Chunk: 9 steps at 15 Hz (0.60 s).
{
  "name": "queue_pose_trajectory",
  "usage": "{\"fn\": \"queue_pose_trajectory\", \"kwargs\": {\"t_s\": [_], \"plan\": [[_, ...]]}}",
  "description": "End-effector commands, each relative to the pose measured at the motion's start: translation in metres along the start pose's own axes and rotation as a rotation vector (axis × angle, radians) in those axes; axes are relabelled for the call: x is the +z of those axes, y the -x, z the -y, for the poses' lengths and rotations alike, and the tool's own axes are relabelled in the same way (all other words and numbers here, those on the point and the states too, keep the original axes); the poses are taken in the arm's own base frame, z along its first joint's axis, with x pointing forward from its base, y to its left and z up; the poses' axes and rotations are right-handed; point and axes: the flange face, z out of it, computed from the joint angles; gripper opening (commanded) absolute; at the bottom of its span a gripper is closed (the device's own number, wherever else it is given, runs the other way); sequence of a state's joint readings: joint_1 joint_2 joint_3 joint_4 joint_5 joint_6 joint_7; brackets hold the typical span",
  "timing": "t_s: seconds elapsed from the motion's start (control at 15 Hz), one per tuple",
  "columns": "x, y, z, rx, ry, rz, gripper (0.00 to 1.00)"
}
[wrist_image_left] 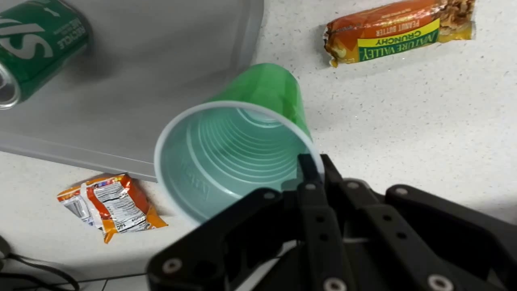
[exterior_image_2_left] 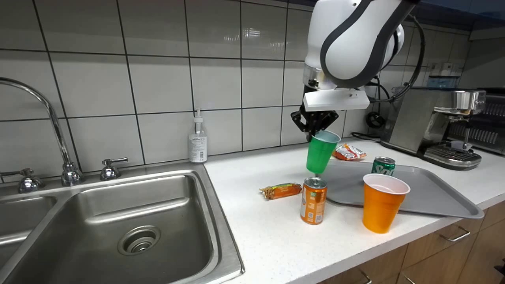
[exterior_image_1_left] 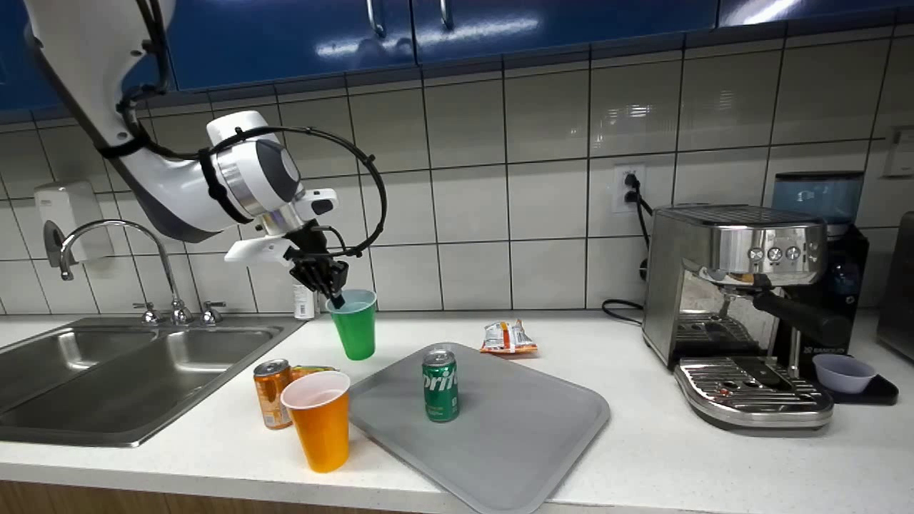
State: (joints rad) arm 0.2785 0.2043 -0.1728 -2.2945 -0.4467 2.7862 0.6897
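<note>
A green plastic cup (exterior_image_2_left: 321,154), pale inside, leans slightly near a rounded corner of the flat grey tray (exterior_image_1_left: 514,442); its base hangs clear of the white countertop (exterior_image_1_left: 628,464). The black two-finger gripper (wrist_image_left: 319,166) pinches the green cup's rim, one finger inside and one outside, its body at five o'clock in the wrist view. In an exterior view the white robot arm (exterior_image_1_left: 193,187) slopes in from eleven o'clock, bends at the wrist and aims the gripper toward five, with a black cable (exterior_image_1_left: 370,158) bowed out at three. Around the green cup in the wrist view, a green aluminium Sprite can (wrist_image_left: 44,48) stands on the tray at ten o'clock, an orange-wrapped granola bar (wrist_image_left: 398,30) lies at two, and an orange-and-white foil snack bag (wrist_image_left: 115,206) lies at eight, just beside the tray's edge. Around it in an exterior view, an orange aluminium can (exterior_image_1_left: 273,394) stands at eight and an orange plastic cup (exterior_image_1_left: 321,428) at nearly seven, near the countertop's front edge. The double stainless-steel sink (exterior_image_2_left: 225,240) bounds the countertop between eight and nine, the white tiled wall (exterior_image_1_left: 471,278) rises behind at twelve, and blue cabinets (exterior_image_1_left: 585,36) hang above. A broad gap of countertop lies at three, between the snack bag and the steel espresso machine (exterior_image_1_left: 735,246).
</note>
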Motion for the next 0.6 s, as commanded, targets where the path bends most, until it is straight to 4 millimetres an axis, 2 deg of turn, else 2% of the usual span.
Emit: {"fn": "queue_pose_trajectory", "kwargs": {"t_s": [0.0,0.2,0.53], "plan": [[-0.008,-0.003,0.031,-0.007,0.032,-0.039,0.01],[-0.009,-0.007,0.060,-0.023,0.035,-0.068,0.01],[-0.001,-0.017,0.097,-0.052,0.031,-0.086,0.01]]}}
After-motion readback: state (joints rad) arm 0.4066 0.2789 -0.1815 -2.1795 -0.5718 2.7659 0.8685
